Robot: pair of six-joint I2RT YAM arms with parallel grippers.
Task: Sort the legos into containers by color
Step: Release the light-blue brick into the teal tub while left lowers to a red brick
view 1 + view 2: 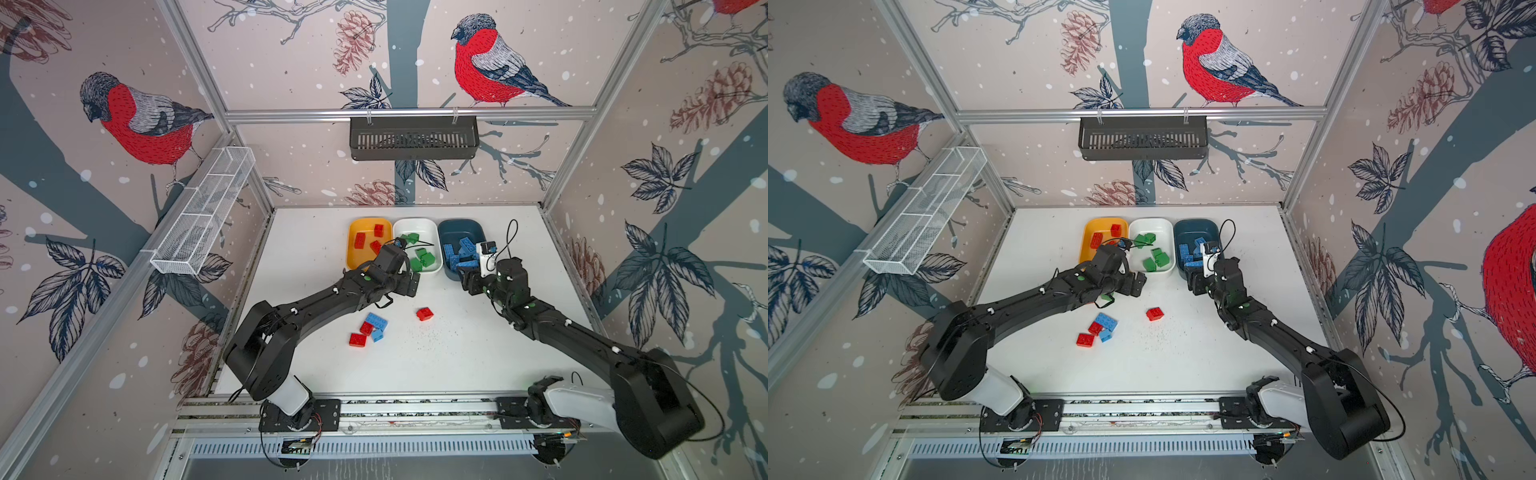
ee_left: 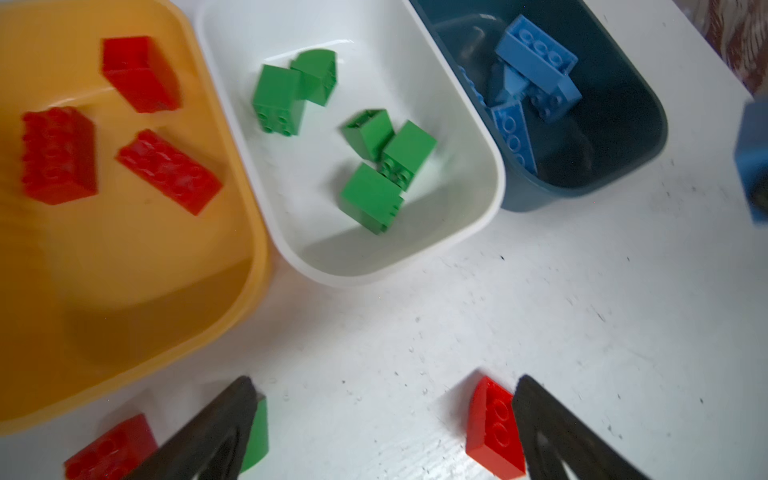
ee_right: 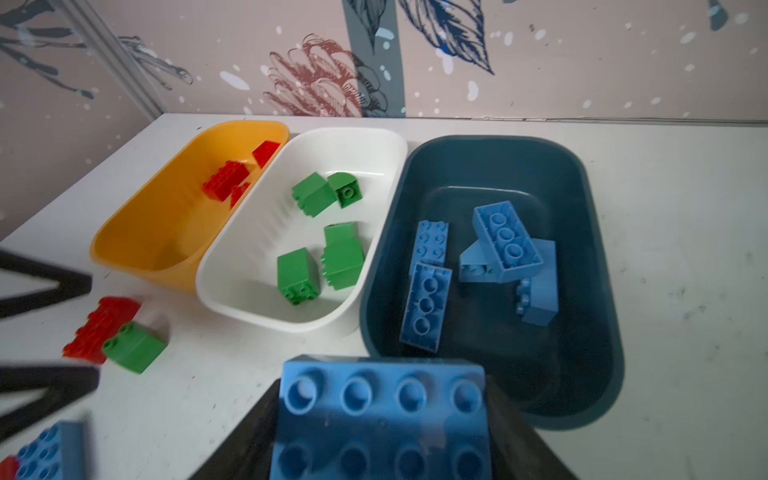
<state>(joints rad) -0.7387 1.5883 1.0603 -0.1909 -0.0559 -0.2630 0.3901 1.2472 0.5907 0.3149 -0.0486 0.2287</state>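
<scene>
Light blue and studded, a chunky plastic brick (image 3: 382, 399) is pinched in the right gripper (image 3: 382, 419), jaws partway apart, by the front edge of the dark teal-blue tub. The white rounded plastic tub holds green bricks (image 1: 424, 259). Just beside it on the left, the yellow-orange tub (image 1: 365, 226) holds red bricks (image 1: 360, 240). On its right, the dark teal-blue tub (image 1: 459, 228) holds blue bricks (image 1: 457, 251). The left gripper (image 2: 384, 380) hangs spread wide and empty just in front of the white tub. Farther in front lie loose red and blue bricks (image 1: 370, 330).

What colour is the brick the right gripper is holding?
Light blue; the held brick shows best in the right wrist view.
</scene>
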